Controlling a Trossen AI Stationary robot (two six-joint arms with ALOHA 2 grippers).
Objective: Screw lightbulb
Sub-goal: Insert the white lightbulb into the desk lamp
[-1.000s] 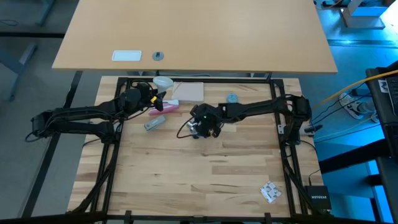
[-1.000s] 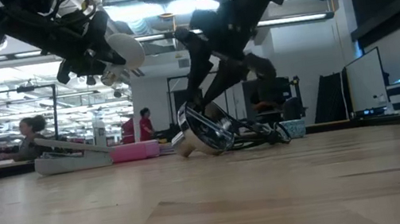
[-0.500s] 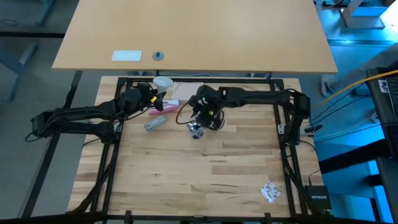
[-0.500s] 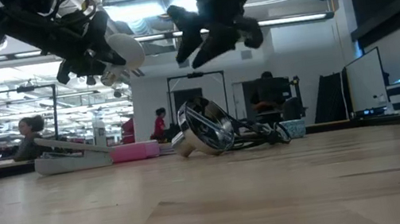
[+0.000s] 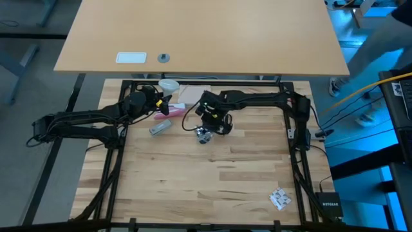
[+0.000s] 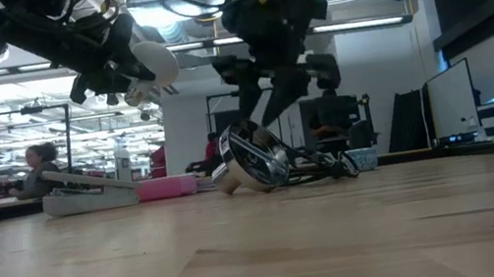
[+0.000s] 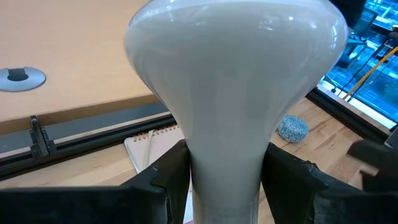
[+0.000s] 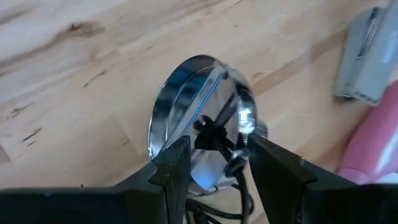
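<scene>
The white frosted lightbulb [image 7: 233, 87] is held high over the table's far left by my left gripper [image 5: 159, 98], which is shut on it. Its globe [image 6: 154, 64] points toward the far edge. The round silvery socket [image 5: 205, 134] lies tipped on its side on the table's middle, resting on its rim [image 6: 249, 163], with its black cord [image 6: 322, 171] trailing behind. My right gripper [image 8: 214, 149] is open and slants down just above the socket's back. Its fingers stand on either side of the cord's entry and touch nothing. My left gripper pinches the lightbulb's tapered neck [image 7: 224, 180] between its two fingers [image 7: 171, 177], just behind the globe. The fingers lie nearly level and along the bulb. The bulb is lifted clear of the table with its globe forward. Its screw base is hidden between the fingers.
A pink object [image 5: 168, 111], a grey stapler-like thing [image 5: 159, 127] and a notepad [image 5: 195, 95] lie at the far left. A blue-grey cap [image 7: 292, 127] sits near the far edge. A crumpled white scrap [image 5: 279, 198] lies near right. A tan table [image 5: 199, 38] stands beyond.
My right gripper has lifted off the socket and swung toward the table's far edge, tipping steeper. It has then come back down some over the socket, its opening unchanged. The socket has stayed where it lay.
</scene>
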